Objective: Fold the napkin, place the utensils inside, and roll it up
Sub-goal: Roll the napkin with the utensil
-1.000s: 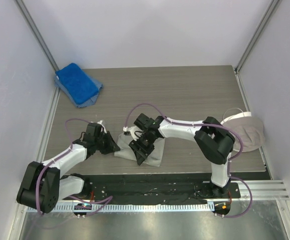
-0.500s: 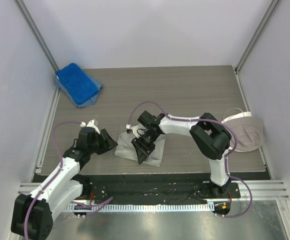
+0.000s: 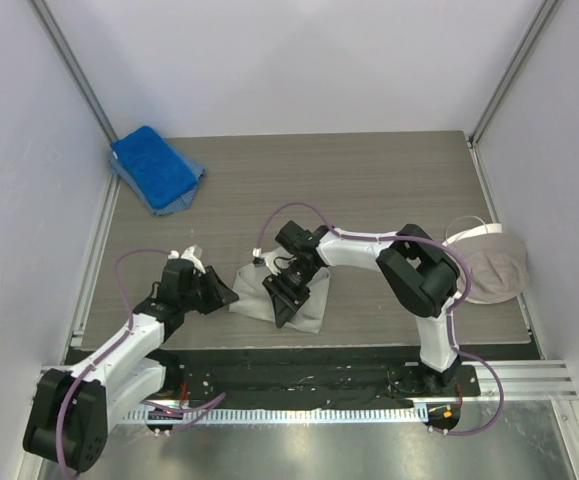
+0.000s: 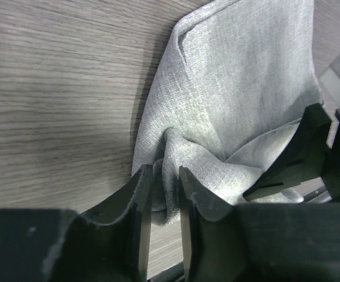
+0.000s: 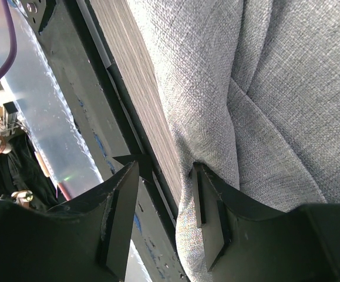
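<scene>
1. Left gripper: jaws nearly together, pinching a bunched fold at the edge of the light grey thin fabric napkin.
2. Right gripper: jaws apart, holding nothing. One finger rests against the napkin's near edge.
3. Progress: the napkin lies rumpled near the front edge of the grey wood-grain table, loosely doubled, no clean fold. No utensil is in view and rolling has not begun, so this looks like an early stage.
4. Pose: both arms are low, wrists converging on the cloth from opposite sides.

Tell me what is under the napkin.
The napkin rests directly on the table; wood shows all around it. Anything beneath or inside its folds is covered.
</scene>
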{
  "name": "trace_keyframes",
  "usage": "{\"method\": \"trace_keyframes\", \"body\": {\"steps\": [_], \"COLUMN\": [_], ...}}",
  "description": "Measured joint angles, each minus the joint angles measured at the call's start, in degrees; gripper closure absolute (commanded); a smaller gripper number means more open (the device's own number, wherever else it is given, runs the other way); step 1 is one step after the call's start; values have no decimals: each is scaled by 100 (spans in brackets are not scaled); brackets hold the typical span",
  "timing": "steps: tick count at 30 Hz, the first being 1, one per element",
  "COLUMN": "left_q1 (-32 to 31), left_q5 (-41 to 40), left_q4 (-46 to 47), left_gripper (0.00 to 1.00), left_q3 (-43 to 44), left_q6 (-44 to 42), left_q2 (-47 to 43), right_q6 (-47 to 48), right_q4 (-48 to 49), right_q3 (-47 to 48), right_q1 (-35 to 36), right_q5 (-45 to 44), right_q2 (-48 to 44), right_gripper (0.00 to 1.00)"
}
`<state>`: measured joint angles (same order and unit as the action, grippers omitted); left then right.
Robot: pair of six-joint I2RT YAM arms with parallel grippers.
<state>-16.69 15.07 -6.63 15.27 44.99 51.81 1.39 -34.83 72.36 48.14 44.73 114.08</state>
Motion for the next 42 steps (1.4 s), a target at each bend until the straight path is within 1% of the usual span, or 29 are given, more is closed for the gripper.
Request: {"method": "trace_keyframes", "body": {"steps": [1,3,4,6,7,10,12,13,17,19,23,25,27,30,35,42], "left_q1": [0,0,0,0,0,0,0,0,0,0,0,0,0,0,0,2], "left_q5": [0,0,-2,13,15,13,9,7,-11,-15,-37,-39,-37,-44,-44,-39], "left_q4": [44,92,109,144,155,177,179,175,142,81,-35,-92,-120,-190,-214,-284], "left_gripper": [81,87,94,99,100,100,100,100,100,100,100,100,100,100,100,100], "left_q3": [-4,-7,-7,-7,-7,-7,-4,2,94,162,286,343,372,424,448,520], "left_q6": [4,0,0,-17,0,-24,-22,-22,-22,-24,-22,-22,-22,-24,-31,-50], "left_q2": [59,166,208,306,334,424,483,518,678,756,898,957,997,1027,1060,1139], "right_q6": [-2,-4,-9,-24,-33,-63,-57,-52,39,103,365,520,638,769,907,946], "right_q4": [-11,-26,-37,-74,-87,-153,-192,-195,46,439,1521,1871,2074,2350,2553,2603], "right_q3": [9,22,33,63,76,151,243,297,415,286,-470,-678,-756,-861,-938,-938], "right_q1": [0,0,0,9,13,96,212,273,763,1091,1762,1958,2004,2022,2039,2000], "right_q5": [0,-4,-7,-22,-35,-254,-579,-730,-1836,-2524,-3858,-4310,-4634,-4964,-5222,-5021], "right_q2": [4,7,7,4,-4,-92,-199,-240,-590,-833,-1467,-1523,-1438,-1305,-1128,-1005], "right_gripper": [50,49,47,45,44,40,38,35,32,30,28,29,29,29,31,34]}}
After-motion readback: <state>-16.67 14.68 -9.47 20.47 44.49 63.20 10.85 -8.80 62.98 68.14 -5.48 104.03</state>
